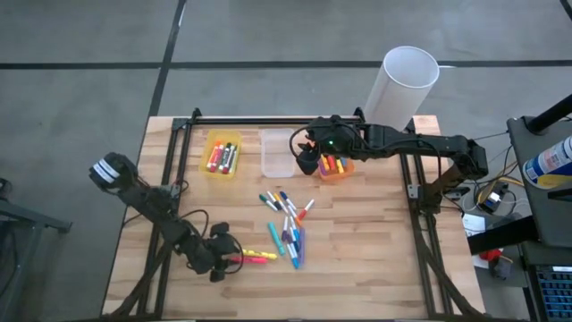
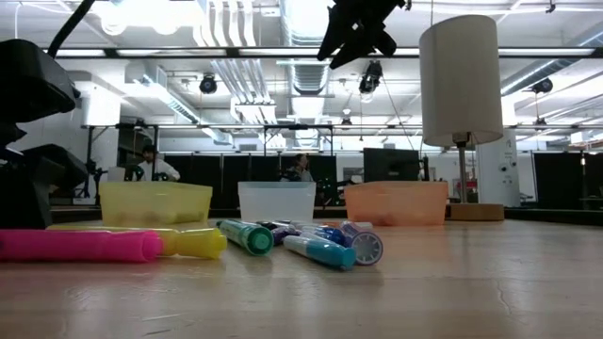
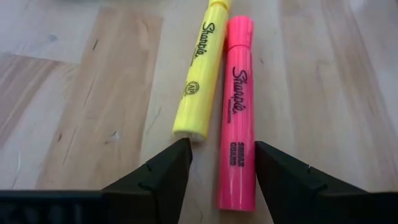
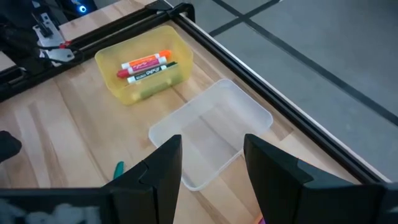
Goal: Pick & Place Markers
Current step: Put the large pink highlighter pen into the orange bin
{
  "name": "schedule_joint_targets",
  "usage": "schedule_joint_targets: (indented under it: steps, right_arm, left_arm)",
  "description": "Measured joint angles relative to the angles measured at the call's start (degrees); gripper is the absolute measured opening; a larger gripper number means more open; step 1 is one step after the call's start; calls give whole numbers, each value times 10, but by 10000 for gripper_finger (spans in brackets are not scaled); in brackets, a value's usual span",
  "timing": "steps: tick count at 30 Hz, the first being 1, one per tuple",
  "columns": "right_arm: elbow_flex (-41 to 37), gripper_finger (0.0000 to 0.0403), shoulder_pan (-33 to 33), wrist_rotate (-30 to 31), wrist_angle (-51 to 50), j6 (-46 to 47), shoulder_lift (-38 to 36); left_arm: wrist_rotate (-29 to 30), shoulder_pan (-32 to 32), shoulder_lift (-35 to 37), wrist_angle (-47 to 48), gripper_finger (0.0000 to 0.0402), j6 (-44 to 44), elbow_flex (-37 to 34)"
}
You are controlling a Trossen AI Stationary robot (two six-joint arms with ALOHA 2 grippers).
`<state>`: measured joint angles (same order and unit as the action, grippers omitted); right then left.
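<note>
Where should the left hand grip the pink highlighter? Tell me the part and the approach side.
Grip the pink highlighter across the middle of its barrel, coming straight down from above. It lies flat on the table, and the left hand already straddles its near end, open. The yellow highlighter lies close alongside, so keep one finger between them.

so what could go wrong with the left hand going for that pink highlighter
The left hand stands open astride the pink highlighter, but the yellow highlighter lies touching it beside one finger. Closing may nudge or pinch the yellow one too. The grip also sits near the pink one's end, so it could tilt when lifted.
</note>
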<state>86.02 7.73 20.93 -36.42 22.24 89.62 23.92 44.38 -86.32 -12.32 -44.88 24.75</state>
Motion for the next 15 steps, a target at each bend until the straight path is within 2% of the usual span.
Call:
schedule_joint_targets:
  steps: [4, 12, 15]
  right_arm:
    - [0, 169, 0, 0, 4, -1, 0]
    - [0, 168, -15, -4, 37, -17, 0]
    - [0, 168, -27, -4, 56, -33, 0]
  left_arm:
    - [8, 0, 2, 6, 164, 0, 1]
    - [15, -3, 4, 2, 61, -3, 1]
    - [16, -3, 5, -2, 57, 1, 0]
